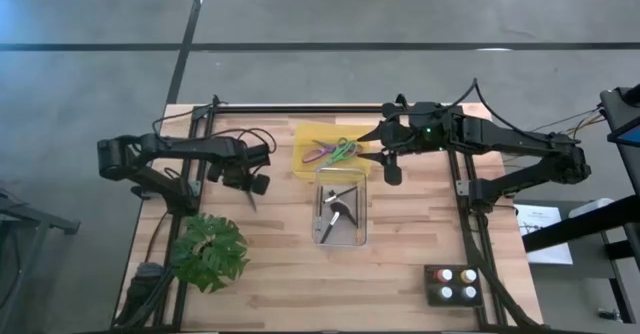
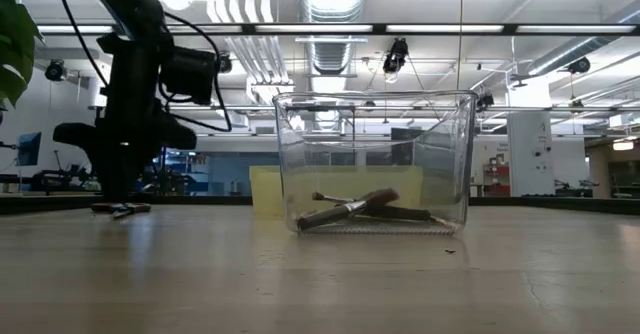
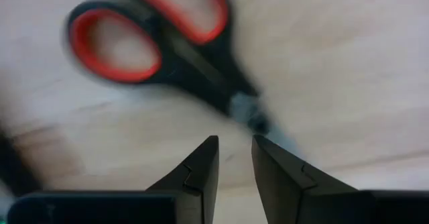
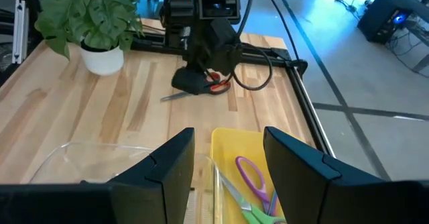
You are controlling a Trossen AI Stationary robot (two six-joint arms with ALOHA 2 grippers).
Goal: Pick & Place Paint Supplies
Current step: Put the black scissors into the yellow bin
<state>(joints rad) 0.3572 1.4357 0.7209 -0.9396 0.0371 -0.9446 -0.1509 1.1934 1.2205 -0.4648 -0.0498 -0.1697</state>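
Red-handled scissors lie flat on the wooden table under my left gripper, on the table's left half. The gripper points down, open by a narrow gap, with its tips just short of the blades near the pivot. Whether they touch, I cannot tell. My right gripper hangs open above the yellow tray, which holds purple scissors and green scissors. Dark-handled brushes lie on the bottom of a clear bin.
A potted leafy plant stands near the table's near-left corner. A black holder with little paint bottles sits at the near-right corner. Bare wood lies between the clear bin and the plant. Black frame rails run along both sides of the table.
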